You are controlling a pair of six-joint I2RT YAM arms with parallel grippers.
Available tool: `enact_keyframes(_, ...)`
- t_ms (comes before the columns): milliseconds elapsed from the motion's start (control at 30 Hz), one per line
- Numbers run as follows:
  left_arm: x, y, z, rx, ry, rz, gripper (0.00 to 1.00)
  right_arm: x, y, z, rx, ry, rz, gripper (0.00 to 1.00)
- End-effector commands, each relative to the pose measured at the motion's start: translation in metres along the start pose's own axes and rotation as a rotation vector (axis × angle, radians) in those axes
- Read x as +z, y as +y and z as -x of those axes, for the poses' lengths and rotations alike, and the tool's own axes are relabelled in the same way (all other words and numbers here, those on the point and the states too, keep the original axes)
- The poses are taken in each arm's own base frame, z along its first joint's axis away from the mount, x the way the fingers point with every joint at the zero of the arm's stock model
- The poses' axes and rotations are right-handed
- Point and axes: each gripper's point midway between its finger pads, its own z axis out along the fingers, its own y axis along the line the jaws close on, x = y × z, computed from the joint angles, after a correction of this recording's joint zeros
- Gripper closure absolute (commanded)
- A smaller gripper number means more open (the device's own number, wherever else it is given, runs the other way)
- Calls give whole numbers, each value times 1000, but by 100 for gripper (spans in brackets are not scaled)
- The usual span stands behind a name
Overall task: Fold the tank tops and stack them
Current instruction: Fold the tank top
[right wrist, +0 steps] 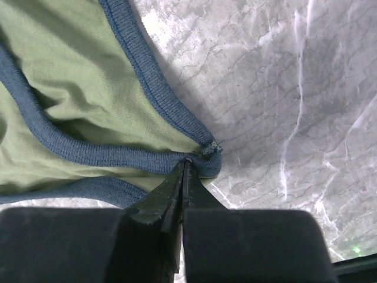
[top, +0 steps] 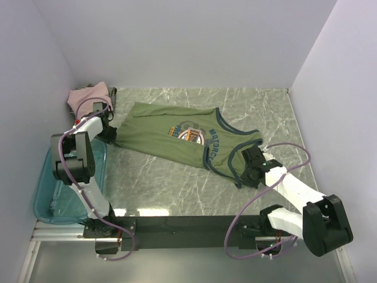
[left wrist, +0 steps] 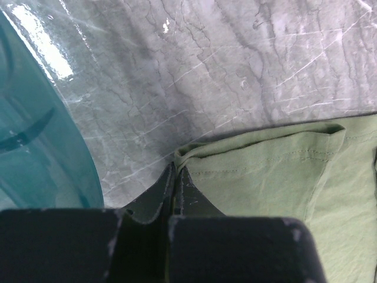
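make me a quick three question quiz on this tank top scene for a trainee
1. True or false: the right gripper is shut on the olive tank top at its navy strap.
2. The teal bin sits: A near left, B near right, C far middle.
3. Fill in: the left gripper pinches the top's ___ corner.
Key: 1 true; 2 A; 3 hem.

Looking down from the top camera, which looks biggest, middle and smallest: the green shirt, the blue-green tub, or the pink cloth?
1. green tank top, lying flat but partly folded.
2. teal bin, clearly smaller.
3. pink tank top, smallest, but it is bunched in the far corner, so its real size is unsure.
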Motion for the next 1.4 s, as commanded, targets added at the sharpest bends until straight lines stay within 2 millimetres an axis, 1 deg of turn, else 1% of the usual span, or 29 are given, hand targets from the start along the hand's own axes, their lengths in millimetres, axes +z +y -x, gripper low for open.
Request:
enact_keyframes(0, -3, -5, 9, -8, -28, -15, 99, -4, 1, 4, 20, -17, 16, 100)
enact_keyframes(67, -3, -5, 11, -8, -31, -15, 99, -11, 3, 12, 23, -45, 17, 100)
enact_keyframes(100, -3, -4, 10, -9, -30, -14, 99, -18, 0, 15, 27, -56, 14, 100)
enact_keyframes(133, -2, -4, 10, -7, -30, -10, 99, -24, 2, 21, 30, -79, 22, 100)
enact_keyframes(167, -2, -4, 10, -8, -30, -10, 99, -27, -1, 25, 43, -91, 18, 100)
enact_keyframes(200, -2, -4, 10, -8, -29, -9, 99, -34, -3, 29, 49, -108, 26, 100)
enact_keyframes(267, -2, -3, 10, -6, -31, -6, 99, -40, -9, 35, 72, -125, 18, 100)
enact_keyframes(300, -2, -3, 10, -7, -32, -4, 99, -45, -10, 36, 78, -134, 28, 100)
enact_keyframes(400, -2, -2, 11, -7, -34, -3, 99, -53, -10, 40, 118, -143, 48, 100)
enact_keyframes(467, -1, -2, 10, -7, -33, -3, 99, -53, -10, 43, 123, -151, 58, 100)
enact_keyframes(567, -1, -3, 10, -8, -32, -5, 99, -47, -16, 45, 126, -159, 21, 100)
enact_keyframes(667, -1, -2, 10, -9, -30, -5, 99, -39, -12, 50, 149, -171, 19, 100)
enact_keyframes(700, -1, -2, 10, -7, -30, -5, 99, -35, -12, 55, 168, -190, 15, 100)
enact_keyframes(767, -1, -2, 9, -5, -29, -2, 99, -28, -18, 58, 178, -196, -30, 100)
enact_keyframes(800, -1, -2, 10, -5, -32, -1, 99, -27, -23, 63, 189, -220, -51, 100)
enact_keyframes(867, -1, -3, 10, -8, -31, -6, 99, -31, -25, 72, 217, -259, -37, 100)
enact_keyframes(900, -1, -3, 9, -7, -29, -6, 99, -34, -20, 79, 212, -279, -6, 100)
enact_keyframes(967, 1, -3, 7, -7, -21, -7, 99, -40, 5, 84, 172, -275, 122, 100)
enact_keyframes(1000, 1, -3, 7, -8, -18, -8, 99, -45, 20, 94, 145, -296, 181, 100)
enact_keyframes(1033, 1, -2, 7, -4, -18, -5, 99, -48, 41, 98, 80, -276, 257, 99)
enact_keyframes(1100, 0, -3, 8, -6, -24, -9, 99, -46, 53, 100, 32, -253, 273, 96)
enact_keyframes(1133, 0, -3, 8, -8, -25, -11, 99, -45, 60, 100, 0, -235, 287, 94)
enact_keyframes(1167, 0, -3, 8, -8, -25, -11, 99, -41, 68, 104, -33, -229, 283, 90)
enact_keyframes(1233, 0, -4, 7, -5, -21, -14, 99, -33, 75, 104, -59, -206, 280, 85)
enact_keyframes(1267, 1, -4, 6, -6, -18, -12, 99, -34, 83, 109, -62, -218, 297, 81)
enact_keyframes(1333, 1, -4, 7, -8, -20, -14, 99, -29, 89, 112, -65, -216, 302, 79)
enact_keyframes(1367, 2, -3, 7, -7, -19, -10, 99, -29, 94, 118, -60, -232, 309, 75)
